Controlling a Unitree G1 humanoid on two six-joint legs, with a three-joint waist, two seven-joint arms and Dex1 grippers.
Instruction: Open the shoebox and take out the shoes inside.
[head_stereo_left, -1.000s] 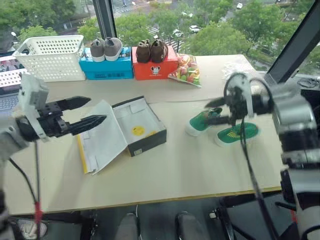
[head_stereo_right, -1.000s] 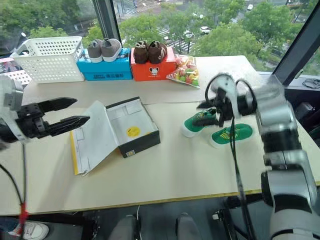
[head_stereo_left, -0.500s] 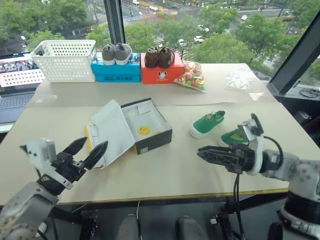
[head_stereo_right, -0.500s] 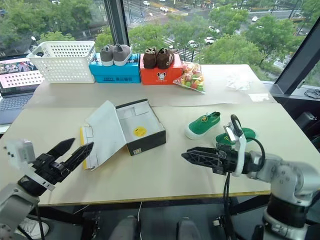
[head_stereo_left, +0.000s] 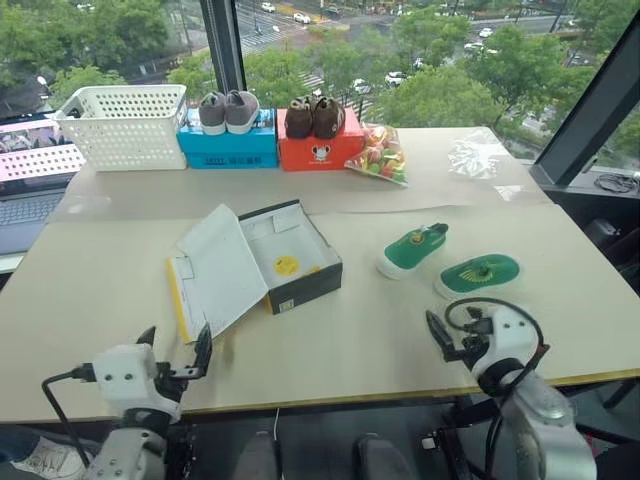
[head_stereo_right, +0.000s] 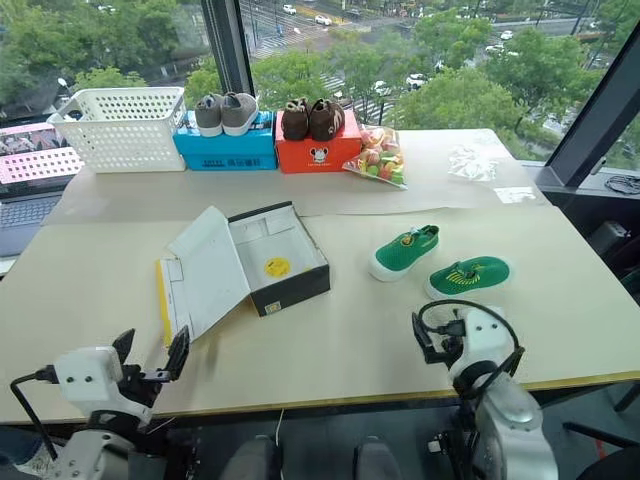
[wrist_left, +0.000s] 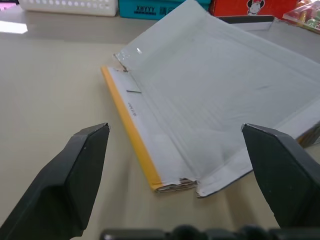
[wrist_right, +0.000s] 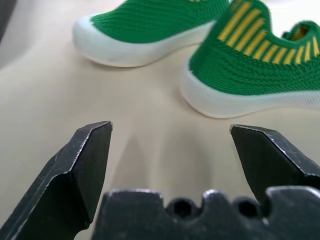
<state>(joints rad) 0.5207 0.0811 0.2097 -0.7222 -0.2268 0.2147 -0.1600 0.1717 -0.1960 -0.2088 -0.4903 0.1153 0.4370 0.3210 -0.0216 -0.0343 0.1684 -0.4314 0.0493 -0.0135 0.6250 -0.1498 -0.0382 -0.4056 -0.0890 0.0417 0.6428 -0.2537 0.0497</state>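
The shoebox (head_stereo_left: 290, 258) lies open mid-table, black-sided and white inside. Its lid (head_stereo_left: 218, 272) is folded flat to the left, and its yellow edge (wrist_left: 131, 131) shows in the left wrist view. No shoe shows inside the box. Two green shoes with white soles (head_stereo_left: 412, 250) (head_stereo_left: 478, 273) rest on the table right of the box, and both show close in the right wrist view (wrist_right: 160, 20) (wrist_right: 255, 60). My left gripper (head_stereo_left: 177, 347) is open at the near table edge, pointing at the lid. My right gripper (wrist_right: 170, 130) is open and empty, just short of the shoes.
At the back stand a white basket (head_stereo_left: 120, 120), a blue box (head_stereo_left: 228, 150) bearing grey shoes, an orange-red box (head_stereo_left: 318, 148) bearing brown shoes, and a bag of coloured sweets (head_stereo_left: 378, 152). Crumpled clear plastic (head_stereo_left: 470, 155) lies far right. A laptop (head_stereo_left: 25, 195) sits at the left.
Both arms have dropped and drawn back to the near table edge. The right gripper left the shoes on the table. Both grippers stayed open, and the camera view shifted.
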